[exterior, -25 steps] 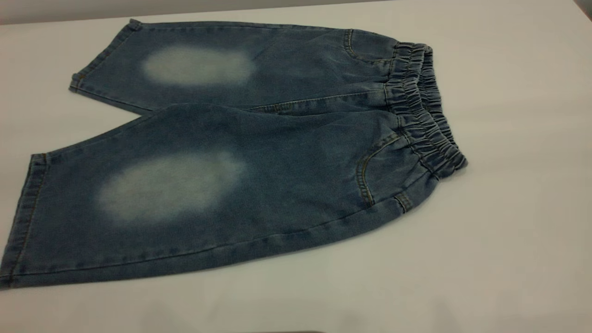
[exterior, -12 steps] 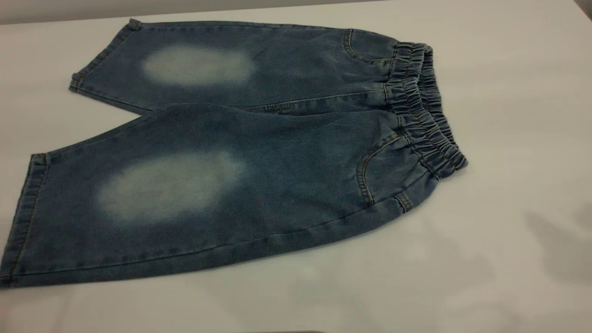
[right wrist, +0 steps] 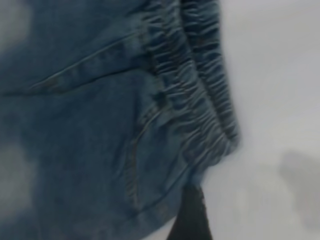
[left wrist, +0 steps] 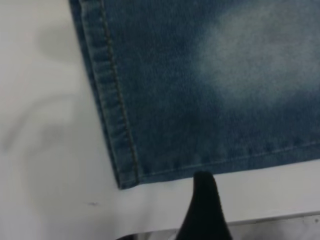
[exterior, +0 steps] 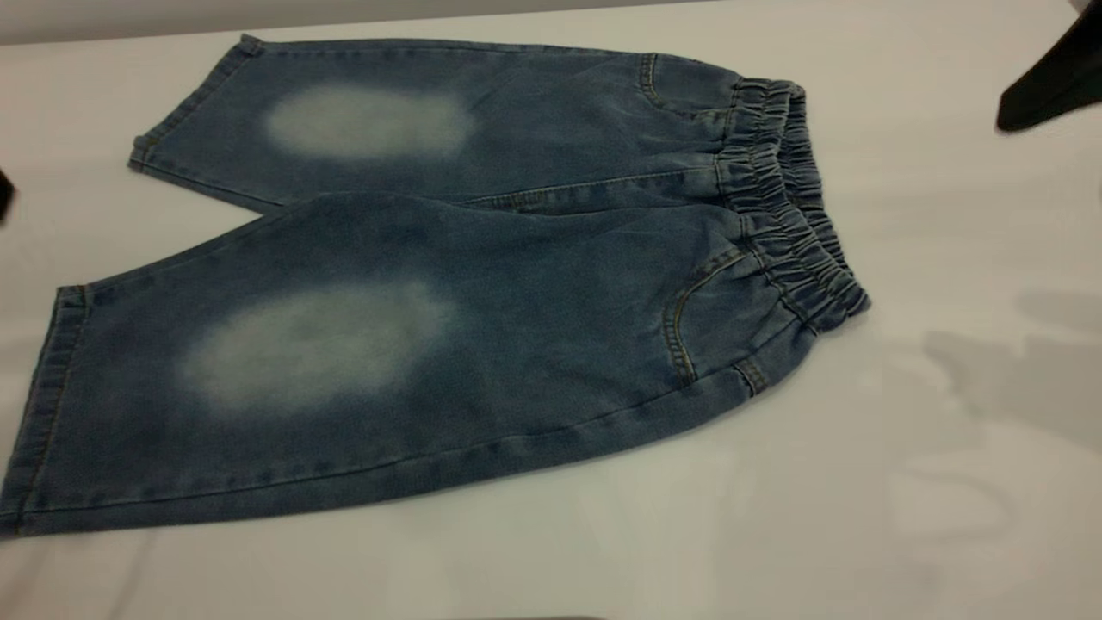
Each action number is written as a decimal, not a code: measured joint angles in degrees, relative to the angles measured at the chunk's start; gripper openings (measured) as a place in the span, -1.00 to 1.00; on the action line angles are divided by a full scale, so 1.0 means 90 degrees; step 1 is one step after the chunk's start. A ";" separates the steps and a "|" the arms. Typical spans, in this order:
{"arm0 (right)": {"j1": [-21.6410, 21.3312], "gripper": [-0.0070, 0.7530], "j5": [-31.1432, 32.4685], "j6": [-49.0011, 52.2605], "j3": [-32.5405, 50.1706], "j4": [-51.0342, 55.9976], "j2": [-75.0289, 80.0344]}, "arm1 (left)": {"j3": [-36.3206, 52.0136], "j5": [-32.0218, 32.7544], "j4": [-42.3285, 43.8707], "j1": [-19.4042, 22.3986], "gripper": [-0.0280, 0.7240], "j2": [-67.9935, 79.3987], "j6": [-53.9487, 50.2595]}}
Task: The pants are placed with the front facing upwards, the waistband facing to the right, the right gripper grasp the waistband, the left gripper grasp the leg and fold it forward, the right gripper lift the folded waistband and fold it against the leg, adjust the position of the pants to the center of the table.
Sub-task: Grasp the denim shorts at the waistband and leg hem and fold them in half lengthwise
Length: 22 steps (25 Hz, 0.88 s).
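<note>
Though spread flat and front-up, sitting way over to the left side of the plain white tabletop: short wide-legged blue denim pants, hems pointing left, top pointing right. Nothing grabbed, nothing folded yet.

Closest to the camera, just bare tabletop with a few soft grey shadows off to the right. Next up, the near leg, with its stitched hem running to the left edge of the exterior view and a pale faded oval in the middle. Tan curved pocket stitching toward the right end.

Then the gathered, puckered dark-blue elastic waistband, lying at a slant along the right end of the pants, flat on the tabletop.

Further back, the far leg with a second pale oval, splayed away from the near one, both flat.

Black pointed left pincer: over bare tabletop right beside the near leg's hem corner, not touching the denim as far as the wrist view shows. Can't tell whether it's apart or together.

Black wedge-shaped right pincer: poking in at the far right, well clear of the waistband in the exterior view, hanging above the tabletop. Same deal, can't tell whether it's apart or together.
</note>
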 joint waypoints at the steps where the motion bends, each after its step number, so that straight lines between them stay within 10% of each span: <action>1: 0.0000 0.45 -0.0080 -0.0349 -0.0018 0.0355 0.0243 | 0.0000 -0.0052 -0.0061 0.0000 0.39 0.0169 0.0000; 22: 0.0000 0.45 0.1033 -0.2598 -0.1410 0.2154 0.3654 | -0.0048 -0.0605 -0.0427 -0.0780 0.39 0.1477 -0.0014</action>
